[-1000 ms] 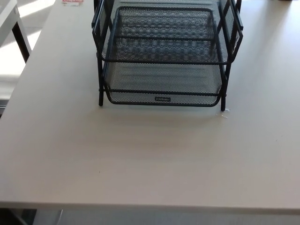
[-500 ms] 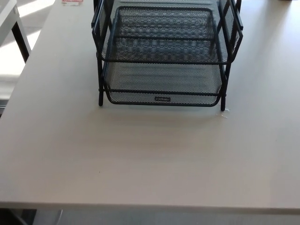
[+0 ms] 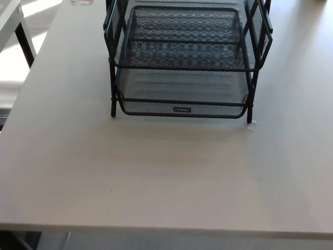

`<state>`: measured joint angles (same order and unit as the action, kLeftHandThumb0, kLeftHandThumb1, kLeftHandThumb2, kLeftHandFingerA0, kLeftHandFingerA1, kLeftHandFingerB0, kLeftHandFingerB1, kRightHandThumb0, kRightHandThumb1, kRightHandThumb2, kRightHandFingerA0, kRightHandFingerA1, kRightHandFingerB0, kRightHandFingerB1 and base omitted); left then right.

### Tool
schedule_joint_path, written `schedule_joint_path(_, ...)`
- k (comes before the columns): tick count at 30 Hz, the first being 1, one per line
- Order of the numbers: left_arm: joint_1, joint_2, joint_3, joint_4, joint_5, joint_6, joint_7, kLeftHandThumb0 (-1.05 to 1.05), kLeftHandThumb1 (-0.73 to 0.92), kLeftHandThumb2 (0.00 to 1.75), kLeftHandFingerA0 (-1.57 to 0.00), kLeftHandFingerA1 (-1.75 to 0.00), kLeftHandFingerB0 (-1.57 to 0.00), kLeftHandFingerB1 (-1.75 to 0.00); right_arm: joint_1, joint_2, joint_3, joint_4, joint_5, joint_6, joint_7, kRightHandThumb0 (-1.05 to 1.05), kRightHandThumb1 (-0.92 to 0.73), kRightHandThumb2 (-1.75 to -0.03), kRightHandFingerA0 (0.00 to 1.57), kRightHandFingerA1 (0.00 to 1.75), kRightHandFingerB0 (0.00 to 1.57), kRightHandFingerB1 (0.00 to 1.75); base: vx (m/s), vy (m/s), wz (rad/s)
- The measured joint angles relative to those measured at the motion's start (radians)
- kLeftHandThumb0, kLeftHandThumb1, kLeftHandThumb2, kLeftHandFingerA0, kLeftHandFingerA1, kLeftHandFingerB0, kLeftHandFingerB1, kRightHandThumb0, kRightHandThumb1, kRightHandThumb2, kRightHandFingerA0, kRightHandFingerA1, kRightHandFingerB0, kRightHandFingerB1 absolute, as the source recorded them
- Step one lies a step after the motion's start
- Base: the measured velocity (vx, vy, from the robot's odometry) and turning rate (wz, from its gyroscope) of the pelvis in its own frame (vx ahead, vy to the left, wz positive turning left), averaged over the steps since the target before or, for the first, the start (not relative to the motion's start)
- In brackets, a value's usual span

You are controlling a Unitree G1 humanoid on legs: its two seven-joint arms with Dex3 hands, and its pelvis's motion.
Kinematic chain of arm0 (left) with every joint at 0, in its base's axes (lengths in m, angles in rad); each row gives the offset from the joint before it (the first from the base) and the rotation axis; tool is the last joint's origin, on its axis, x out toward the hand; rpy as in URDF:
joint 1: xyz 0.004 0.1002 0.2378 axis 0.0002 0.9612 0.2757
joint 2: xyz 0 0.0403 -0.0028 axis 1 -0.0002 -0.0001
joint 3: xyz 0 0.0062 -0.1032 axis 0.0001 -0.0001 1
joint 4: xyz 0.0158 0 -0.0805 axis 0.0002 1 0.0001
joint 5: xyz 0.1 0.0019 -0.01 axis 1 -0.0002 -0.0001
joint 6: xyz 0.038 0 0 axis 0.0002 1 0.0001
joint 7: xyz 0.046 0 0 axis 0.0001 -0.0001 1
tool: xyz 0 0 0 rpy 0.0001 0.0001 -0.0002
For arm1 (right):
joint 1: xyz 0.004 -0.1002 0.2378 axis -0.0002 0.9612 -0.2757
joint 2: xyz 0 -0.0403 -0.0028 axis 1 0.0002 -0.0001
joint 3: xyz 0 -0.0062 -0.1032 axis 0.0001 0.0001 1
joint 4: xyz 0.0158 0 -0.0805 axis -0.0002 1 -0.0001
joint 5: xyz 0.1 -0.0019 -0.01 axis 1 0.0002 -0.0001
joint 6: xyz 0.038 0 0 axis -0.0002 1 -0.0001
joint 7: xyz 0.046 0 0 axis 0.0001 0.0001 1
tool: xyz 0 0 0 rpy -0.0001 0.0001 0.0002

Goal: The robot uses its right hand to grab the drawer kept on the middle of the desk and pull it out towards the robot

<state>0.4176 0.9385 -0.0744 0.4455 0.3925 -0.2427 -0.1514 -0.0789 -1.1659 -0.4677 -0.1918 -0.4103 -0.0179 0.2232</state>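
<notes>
Upper centre of frame, black wire-mesh drawer (image 3: pixel 182 107) sits pushed into its rack (image 3: pixel 112 78), front edge facing us for pulling; we see neither hand, so cannot tell their state.

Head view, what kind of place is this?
Probably an office or lab: a black mesh tray rack with drawers stands on a plain pale desk, and another table's edge shows at top left.

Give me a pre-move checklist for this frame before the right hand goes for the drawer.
1. Right hand in view: not ok, neither hand shows.
2. Mesh drawer rack in view, mid-desk: ok.
3. Bottom drawer front edge visible and unobstructed: ok.
4. Desk in front of the rack free for pulling: ok.
5. Drawers hold nothing visible that could spill: ok.
6. Rack legs flat on the desk: ok, as far as visible.
</notes>
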Motion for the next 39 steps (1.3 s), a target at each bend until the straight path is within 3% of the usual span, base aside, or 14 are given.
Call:
schedule_joint_path(3, 0.006, 0.0, 0.007, 0.0, 0.001, 0.0, 0.0, -0.33, 0.67, 0.59, -0.63, -0.93, -0.65, -0.66, -0.05, 0.068, 0.057, -0.096, -0.007, -0.01, -0.013, -0.74, -0.63, -0.6, 0.12, 0.45, 0.12, 0.34, 0.0, 0.0, 0.0)
schedule_joint_path(4, 0.006, 0.0, 0.008, -0.001, 0.002, 0.0, 0.0, -0.33, 0.67, 0.59, -0.63, -0.94, -0.64, -0.65, -0.061, 0.083, 0.073, -0.113, -0.011, -0.013, -0.017, -0.72, -0.62, -0.59, 0.15, 0.44, 0.18, 0.31, 0.0, 0.0, 0.0)
schedule_joint_path(10, 0.006, 0.0, 0.009, -0.002, 0.007, 0.001, -0.002, -0.31, 0.66, 0.59, -0.63, -0.94, -0.67, -0.7, -0.213, 0.228, 0.255, -0.175, -0.053, -0.033, -0.044, -0.75, -0.64, -0.6, 0.14, 0.4, 0.22, 0.3, 0.0, 0.0, 0.0)
schedule_joint_path(21, 0.007, 0.0, 0.011, -0.011, 0.015, 0.0, -0.005, -0.32, 0.66, 0.59, -0.64, -0.93, -0.66, -0.68, -0.489, 0.423, 0.535, -0.062, -0.168, -0.047, -0.058, -0.77, -0.65, -0.6, 0.13, 0.5, 0.16, 0.35, 0.0, 0.0, 0.0)
schedule_joint_path(26, 0.001, 0.0, 0.011, -0.006, 0.02, -0.001, -0.005, -0.32, 0.65, 0.59, -0.63, -0.93, -0.66, -0.69, -0.554, 0.505, 0.61, -0.018, -0.203, -0.053, -0.06, -0.73, -0.59, -0.59, 0.18, 0.49, 0.26, 0.33, 0.0, 0.0, 0.0)
schedule_joint_path(37, -0.032, -0.008, 0.01, -0.004, 0.021, -0.001, -0.011, -0.33, 0.65, 0.58, -0.65, -0.91, -0.66, -0.68, -0.635, 0.708, 0.78, 0.106, -0.278, -0.085, -0.088, -0.82, -0.63, -0.61, 0.21, 0.55, 0.24, 0.37, 0.0, 0.0, 0.0)
schedule_joint_path(38, -0.033, -0.008, 0.01, -0.005, 0.021, -0.001, -0.011, -0.33, 0.65, 0.59, -0.63, -0.93, -0.66, -0.68, -0.635, 0.718, 0.787, 0.114, -0.282, -0.09, -0.09, -0.84, -0.65, -0.61, 0.16, 0.56, 0.21, 0.36, 0.0, 0.0, 0.0)
schedule_joint_path(39, -0.032, -0.008, 0.01, -0.005, 0.021, -0.001, -0.011, -0.32, 0.65, 0.59, -0.64, -0.93, -0.67, -0.67, -0.636, 0.731, 0.796, 0.128, -0.287, -0.096, -0.093, -0.88, -0.51, -0.8, 0.16, 0.56, 0.21, 0.43, 0.0, 0.0, 0.0)
